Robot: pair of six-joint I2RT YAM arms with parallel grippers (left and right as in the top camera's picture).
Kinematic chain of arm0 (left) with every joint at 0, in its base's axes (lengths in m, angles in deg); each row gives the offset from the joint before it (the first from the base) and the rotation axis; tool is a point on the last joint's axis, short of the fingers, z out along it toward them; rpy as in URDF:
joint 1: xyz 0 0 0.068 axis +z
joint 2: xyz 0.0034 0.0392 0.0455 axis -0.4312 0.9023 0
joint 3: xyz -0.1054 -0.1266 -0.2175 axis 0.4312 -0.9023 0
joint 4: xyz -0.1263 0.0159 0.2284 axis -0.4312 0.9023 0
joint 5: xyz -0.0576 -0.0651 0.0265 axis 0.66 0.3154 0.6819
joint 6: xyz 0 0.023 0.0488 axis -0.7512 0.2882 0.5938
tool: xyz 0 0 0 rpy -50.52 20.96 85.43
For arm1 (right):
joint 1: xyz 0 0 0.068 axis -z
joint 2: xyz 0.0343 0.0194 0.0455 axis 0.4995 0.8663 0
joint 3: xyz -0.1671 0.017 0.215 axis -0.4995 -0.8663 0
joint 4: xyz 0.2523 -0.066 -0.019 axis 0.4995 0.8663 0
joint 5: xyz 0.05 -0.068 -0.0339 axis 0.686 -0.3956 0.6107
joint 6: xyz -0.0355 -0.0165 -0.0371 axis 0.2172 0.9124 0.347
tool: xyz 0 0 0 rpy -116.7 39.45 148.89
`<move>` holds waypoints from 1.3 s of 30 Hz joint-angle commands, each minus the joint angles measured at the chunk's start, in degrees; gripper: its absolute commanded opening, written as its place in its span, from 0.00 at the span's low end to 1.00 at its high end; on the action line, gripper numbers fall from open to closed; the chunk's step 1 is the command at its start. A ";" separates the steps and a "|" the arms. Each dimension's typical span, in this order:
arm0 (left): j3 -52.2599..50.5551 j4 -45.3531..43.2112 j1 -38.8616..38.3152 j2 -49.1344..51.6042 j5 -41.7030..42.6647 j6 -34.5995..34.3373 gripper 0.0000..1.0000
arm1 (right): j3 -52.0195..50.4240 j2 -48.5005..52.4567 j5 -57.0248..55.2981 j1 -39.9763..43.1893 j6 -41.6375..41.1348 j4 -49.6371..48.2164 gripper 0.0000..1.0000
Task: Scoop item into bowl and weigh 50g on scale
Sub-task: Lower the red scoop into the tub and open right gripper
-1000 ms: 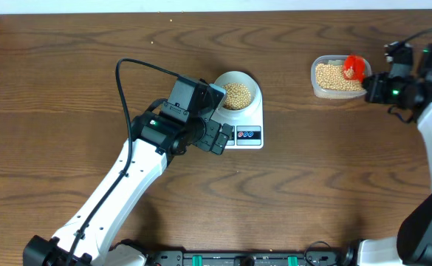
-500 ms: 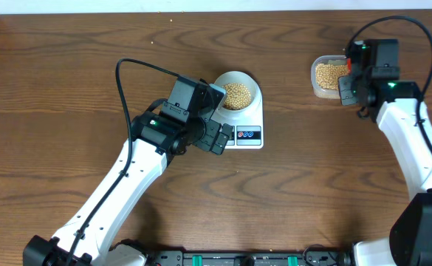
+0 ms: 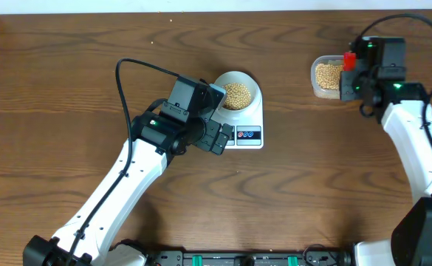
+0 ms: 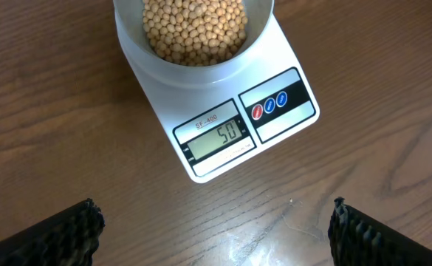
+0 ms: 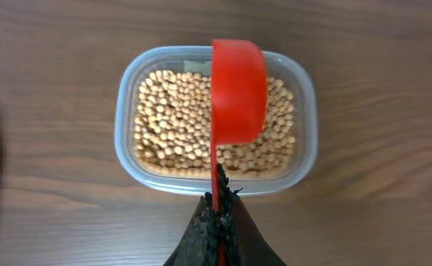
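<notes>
Right arm (image 3: 411,140) swings in from worktop (image 3: 312,185) far right edge. Right claw (image 5: 217,214), pinched on red scoop (image 5: 238,92), now sits just beside clear tub (image 5: 127,111), scoop cup shifted toward tub's far corner.

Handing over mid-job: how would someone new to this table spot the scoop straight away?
Look to the far right of the wooden table, where a clear plastic tub holds tan beans. Over that tub hangs the scoop, its thin handle pinched by the right fingers. It is bright red plastic, unlike the clear tub and the pale bowl on the white scale.
</notes>
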 commanded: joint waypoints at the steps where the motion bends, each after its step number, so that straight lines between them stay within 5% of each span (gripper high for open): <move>1: -0.13 0.15 0.26 0.44 0.50 0.39 1.00 | 0.48 0.87 17.46 4.31 -13.00 -0.66 0.01; 12: -0.13 0.17 0.26 0.44 0.50 0.39 1.00 | 0.44 7.48 24.57 8.83 -30.58 -1.75 0.05; 14: -0.13 0.17 0.26 0.44 0.50 0.39 1.00 | 0.44 7.76 24.63 8.90 -31.54 -1.88 0.15; 17: -0.13 0.17 0.26 0.44 0.50 0.39 1.00 | 0.44 7.76 24.72 8.92 -31.39 -1.86 0.48; 22: -0.13 0.17 0.26 0.44 0.50 0.39 1.00 | 0.44 7.74 24.74 9.99 -31.06 0.74 0.69; 34: -0.13 0.15 0.26 0.44 0.50 0.39 1.00 | 0.44 7.74 24.90 14.34 -23.85 11.34 0.99; 39: -0.13 0.15 0.26 0.44 0.50 0.39 1.00 | 0.44 7.74 22.21 15.61 -22.75 14.19 0.99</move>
